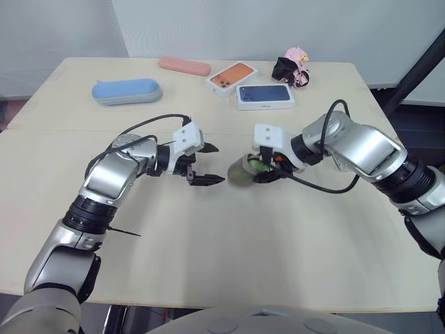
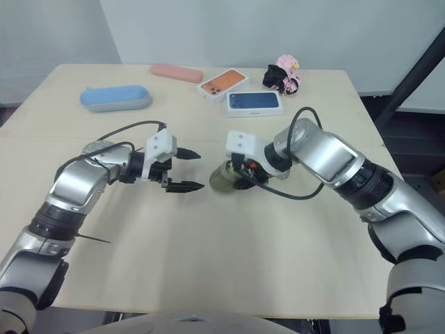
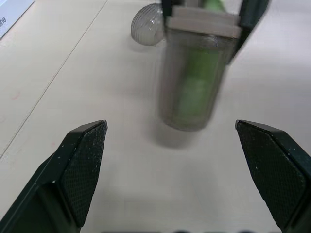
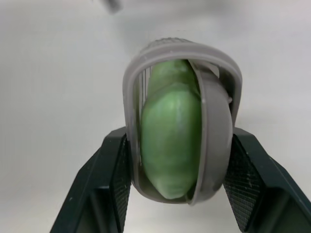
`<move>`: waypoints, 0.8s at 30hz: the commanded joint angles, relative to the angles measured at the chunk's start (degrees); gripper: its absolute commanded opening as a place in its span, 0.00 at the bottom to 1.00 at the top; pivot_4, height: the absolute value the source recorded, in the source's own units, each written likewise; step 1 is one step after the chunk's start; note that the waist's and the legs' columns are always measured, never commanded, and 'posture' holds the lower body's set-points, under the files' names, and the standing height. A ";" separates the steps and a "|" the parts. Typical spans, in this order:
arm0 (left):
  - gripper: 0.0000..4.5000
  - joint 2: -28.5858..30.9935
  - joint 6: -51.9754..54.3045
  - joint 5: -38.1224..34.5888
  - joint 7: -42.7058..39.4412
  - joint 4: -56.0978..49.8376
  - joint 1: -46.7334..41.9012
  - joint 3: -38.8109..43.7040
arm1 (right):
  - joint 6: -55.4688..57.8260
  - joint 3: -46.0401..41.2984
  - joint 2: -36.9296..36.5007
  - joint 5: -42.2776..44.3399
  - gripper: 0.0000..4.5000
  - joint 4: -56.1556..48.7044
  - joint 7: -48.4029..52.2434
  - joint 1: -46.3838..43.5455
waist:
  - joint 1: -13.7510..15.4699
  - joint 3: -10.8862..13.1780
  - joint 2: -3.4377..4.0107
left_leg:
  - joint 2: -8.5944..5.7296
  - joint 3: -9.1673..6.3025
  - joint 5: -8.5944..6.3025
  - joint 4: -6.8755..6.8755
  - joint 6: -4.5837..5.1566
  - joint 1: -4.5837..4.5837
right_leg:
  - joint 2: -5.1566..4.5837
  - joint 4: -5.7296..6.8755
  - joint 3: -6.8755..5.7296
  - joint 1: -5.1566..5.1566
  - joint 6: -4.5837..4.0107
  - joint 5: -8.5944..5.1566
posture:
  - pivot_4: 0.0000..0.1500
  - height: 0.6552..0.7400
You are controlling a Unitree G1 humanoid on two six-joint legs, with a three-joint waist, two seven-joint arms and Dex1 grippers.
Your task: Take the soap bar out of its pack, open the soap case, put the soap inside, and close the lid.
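Note:
A translucent grey soap case [image 1: 243, 171] lies low over the table's middle, with my right gripper [image 1: 265, 167] shut on its sides. In the right wrist view the green soap bar [image 4: 171, 131] sits inside the case [image 4: 214, 126], and a curved grey part covers one side of it. My left gripper [image 1: 215, 164] hovers just left of the case, open, its fingers [image 3: 85, 160] pointing at the case [image 3: 194, 82] with nothing between them. A round ribbed grey piece [image 3: 148, 22] lies on the table beside the case; I cannot tell what it is.
At the table's far side are a blue oblong case [image 1: 127, 91], a pink case [image 1: 184, 66], an orange phone box [image 1: 231, 78], a dark blue phone box [image 1: 264, 96] and a pink-and-black plush [image 1: 292, 67].

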 commanded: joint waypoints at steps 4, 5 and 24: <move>1.00 -2.73 -2.88 3.58 3.09 0.15 -2.17 -2.34 | -2.81 0.60 0.00 -6.85 0.47 -3.33 4.13 -2.62 | -0.15 0.00 0.00 | 0.02 0.00 0.00 0.03 0.00 0.01 | 0.01 0.02 0.04 0.00 0.00 0.00 | 1.00 1.00; 1.00 -3.32 -2.88 3.82 3.16 -0.02 -2.20 -2.76 | -2.99 0.71 0.48 -7.76 0.47 -3.23 4.30 -2.70 | -0.17 0.00 0.00 | 0.02 0.00 0.00 0.04 0.00 0.00 | 0.01 0.04 0.05 0.00 0.00 0.00 | 1.00 1.00; 1.00 -7.09 -2.97 3.94 2.88 -3.25 1.28 -4.35 | -0.92 -1.56 5.75 -13.23 0.47 -1.13 6.56 -0.37 | -0.37 -0.02 0.00 | 0.03 0.01 0.04 0.30 0.07 0.07 | -0.24 0.31 0.10 0.06 -0.02 -0.01 | 1.00 1.00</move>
